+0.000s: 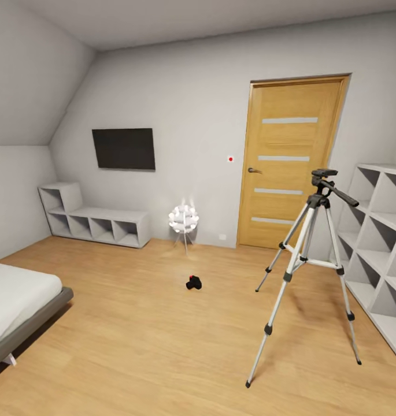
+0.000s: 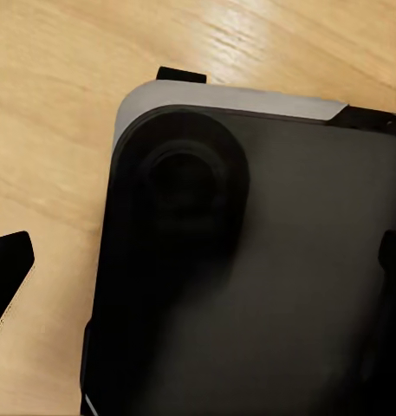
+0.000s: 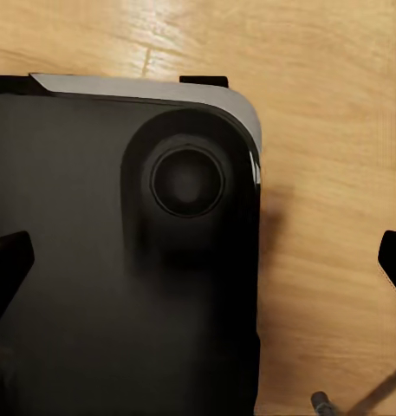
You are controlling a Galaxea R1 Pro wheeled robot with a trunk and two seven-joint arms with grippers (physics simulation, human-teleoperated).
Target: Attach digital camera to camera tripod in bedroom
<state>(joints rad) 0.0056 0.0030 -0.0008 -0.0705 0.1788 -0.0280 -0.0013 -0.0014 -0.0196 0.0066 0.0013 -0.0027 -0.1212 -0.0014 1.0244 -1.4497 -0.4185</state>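
Both arms hang low over the robot's dark base [image 3: 102, 260], left pincer [image 2: 198, 260] and right pincer [image 3: 198, 260] pointing at the wood floor [image 1: 134, 346], fingertips spread wide, clamping nothing. The camera tripod [image 1: 310, 266] stands by the oak door [image 1: 290, 162] and white cube shelf [image 1: 382, 254]. The digital camera [image 1: 193, 282] lies on the floor left of it, well apart from either pincer.

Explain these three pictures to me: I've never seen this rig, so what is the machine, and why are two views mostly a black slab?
These are simulator renders from a wheeled robot with two arms. The big picture comes from its head camera and looks into a bedroom: a small black camera lies on the wood floor, and a tripod stands to its right, near the door and a white shelf. The other two come from cameras on each wrist, pointing down at the robot's own dark base over the floor. The black tips at the edges are gripper fingers, spread apart. Nothing is held.
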